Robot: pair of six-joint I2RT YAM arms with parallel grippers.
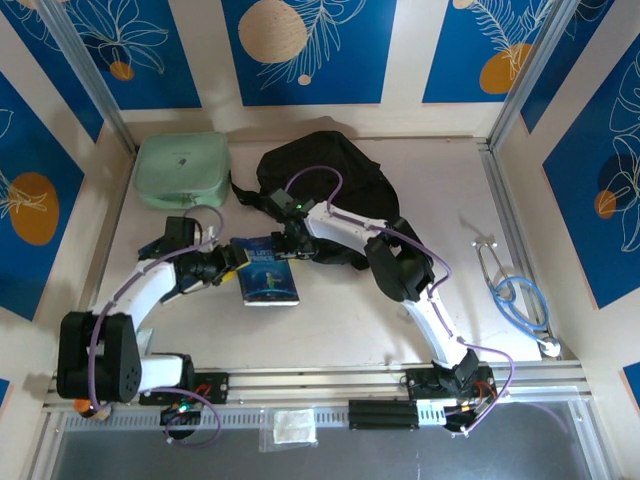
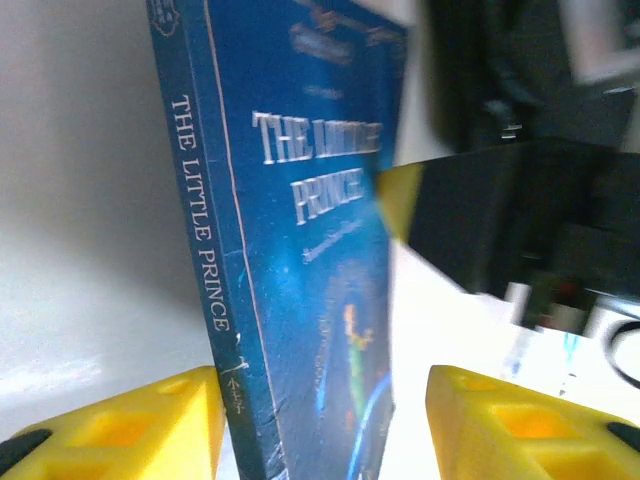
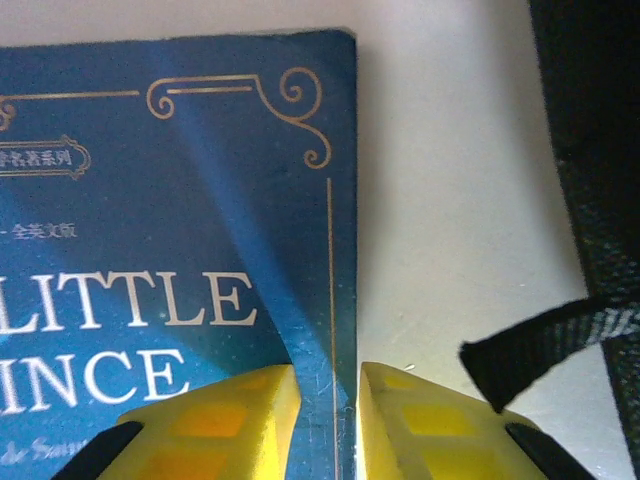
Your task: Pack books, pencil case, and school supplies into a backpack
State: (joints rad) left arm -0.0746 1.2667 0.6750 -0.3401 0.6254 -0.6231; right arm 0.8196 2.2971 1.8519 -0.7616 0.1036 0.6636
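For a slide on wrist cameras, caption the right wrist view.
Right gripper pinching the edge of the blue Little Prince book, with the black backpack and its strap alongside.

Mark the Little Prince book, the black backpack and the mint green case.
Little Prince book [image 1: 270,283]: top external view, middle of its blue cover.
black backpack [image 1: 320,150]: top external view, upper fabric panel.
mint green case [image 1: 182,170]: top external view, centre of its lid.

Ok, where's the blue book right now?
Top view: the blue book lies on the table left of centre, between the left gripper and right gripper, on the backpack's near side.
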